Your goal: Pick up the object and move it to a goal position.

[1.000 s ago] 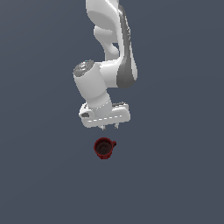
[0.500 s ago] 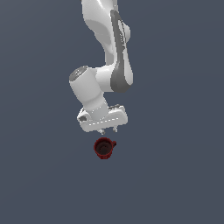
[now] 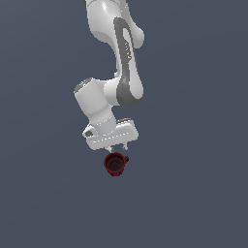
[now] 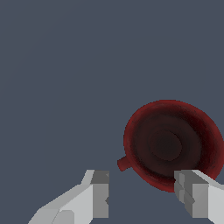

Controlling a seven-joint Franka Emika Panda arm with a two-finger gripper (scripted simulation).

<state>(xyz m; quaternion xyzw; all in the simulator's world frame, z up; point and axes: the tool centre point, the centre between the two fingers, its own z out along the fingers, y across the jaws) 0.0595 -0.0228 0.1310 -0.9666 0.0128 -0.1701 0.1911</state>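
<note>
Exterior view, arm: My white arm reaches down from the top of the frame, its wrist bent so the gripper [image 3: 118,147] points at the grey floor.
Exterior view, mug: The small dark red mug [image 3: 115,164] stands upright on the floor just under the gripper, its mouth open to the camera and its loop handle toward the exterior view's right.
Exterior view, change: Over the last second the arm has dropped and its wrist has come lower, so the fingers that hung clearly above the mug now reach its rim. The mug itself has not shifted.
Wrist view, mug: I look straight down into the mug [image 4: 171,143], a red ring around a dark inside, with the handle as a small nub on its side.
Wrist view, gripper: The two grey fingertips [image 4: 101,192] are open, the gap narrower than the mug, and nothing is between them. The gripper [image 4: 144,194] is off-centre: one finger overlaps the mug's rim and the other stands out on the bare floor past the handle.
Meaning for the task: I judge this the final descent before the grasp. The gripper needs to centre over the mug before closing. No goal marker is visible.
</note>
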